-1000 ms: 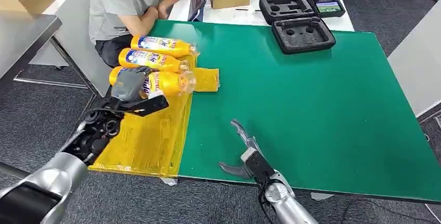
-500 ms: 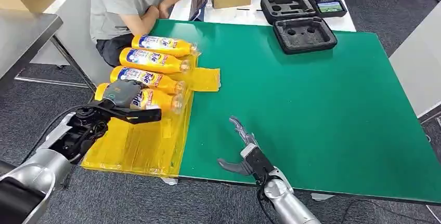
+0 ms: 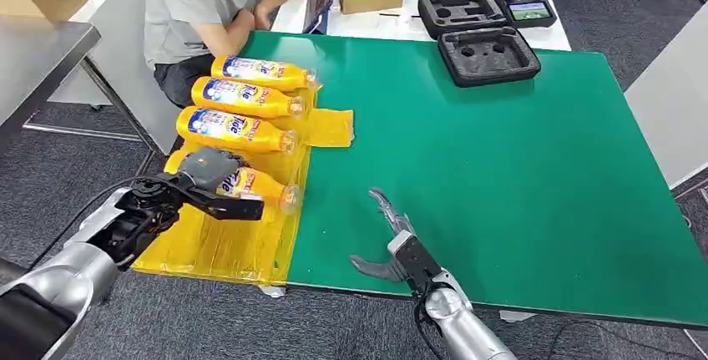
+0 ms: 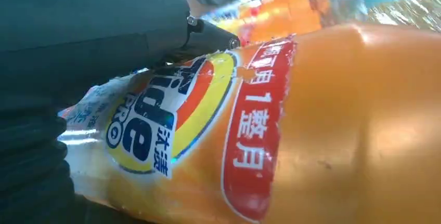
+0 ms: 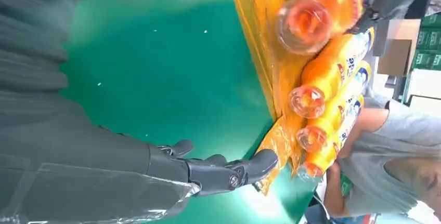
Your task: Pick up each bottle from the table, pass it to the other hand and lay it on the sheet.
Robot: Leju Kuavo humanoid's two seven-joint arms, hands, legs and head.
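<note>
Left hand (image 3: 209,178) grips bottle (image 3: 250,185) over sheet (image 3: 225,243).

My head camera high, looking down over the green table (image 3: 501,168), left wrist camera pressed close against a bottle's label (image 4: 208,141), right wrist camera low across the tabletop, both sharing the yellow sheet (image 5: 260,37)

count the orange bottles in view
4. Three lie in a row on the yellow sheet: far bottle, second bottle, third bottle. The nearest bottle is gripped by the left robot hand.
</note>
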